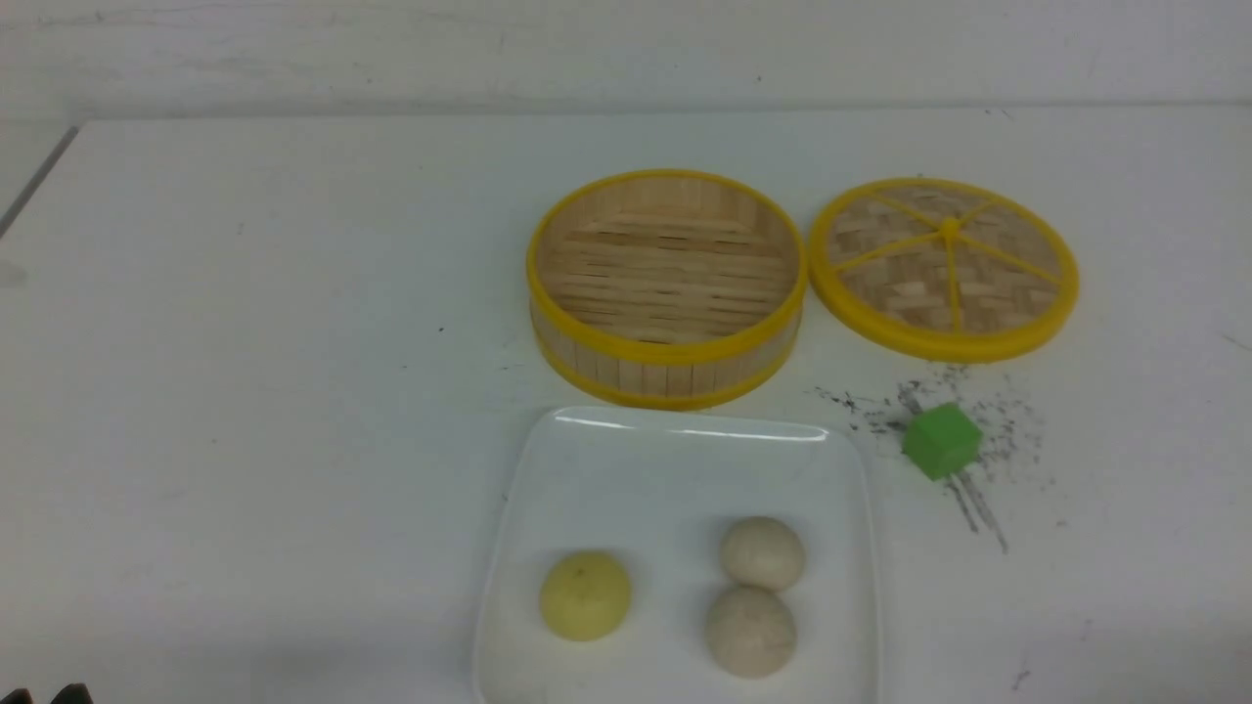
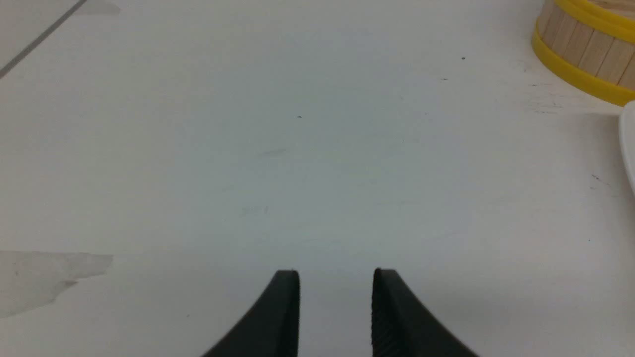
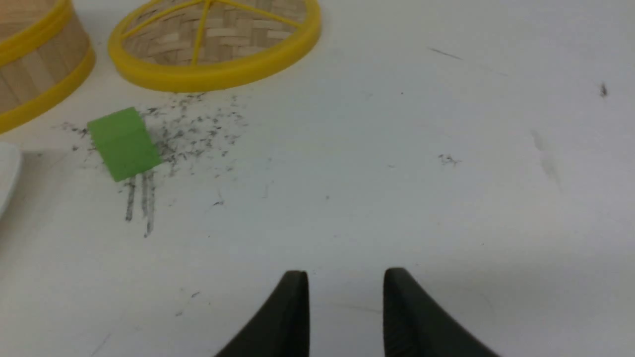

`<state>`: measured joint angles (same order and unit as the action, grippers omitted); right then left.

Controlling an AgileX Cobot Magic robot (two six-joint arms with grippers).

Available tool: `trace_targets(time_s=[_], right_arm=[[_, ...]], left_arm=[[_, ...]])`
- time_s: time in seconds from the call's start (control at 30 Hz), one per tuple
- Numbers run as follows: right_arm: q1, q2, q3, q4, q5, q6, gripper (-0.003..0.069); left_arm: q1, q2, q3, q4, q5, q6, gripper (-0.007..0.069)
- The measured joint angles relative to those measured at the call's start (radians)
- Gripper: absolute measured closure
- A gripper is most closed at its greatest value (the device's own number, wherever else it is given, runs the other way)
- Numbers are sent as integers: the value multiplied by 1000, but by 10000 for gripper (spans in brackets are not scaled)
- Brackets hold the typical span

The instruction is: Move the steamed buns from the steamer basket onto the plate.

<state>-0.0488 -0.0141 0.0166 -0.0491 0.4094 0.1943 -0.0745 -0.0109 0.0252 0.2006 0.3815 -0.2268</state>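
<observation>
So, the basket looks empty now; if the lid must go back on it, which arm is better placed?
The right arm, probably. The lid lies to the right of the basket, and the right gripper, open and empty, faces it. The left gripper faces mostly table.

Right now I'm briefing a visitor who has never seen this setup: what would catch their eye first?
Probably the bright yellow-rimmed basket standing empty mid-table, with its flat woven lid lying beside it on the right. Just in front of the basket, a white plate holds three buns, one yellow bun and two pale ones. A small green block sits among dark scuff marks right of the plate.
</observation>
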Motion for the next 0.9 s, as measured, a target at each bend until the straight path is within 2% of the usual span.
trace_targets(time_s=[0.9], right_arm=[[-8,0,0,7,-1,-10,419]], left_arm=[[0,0,0,0,0,0,384]])
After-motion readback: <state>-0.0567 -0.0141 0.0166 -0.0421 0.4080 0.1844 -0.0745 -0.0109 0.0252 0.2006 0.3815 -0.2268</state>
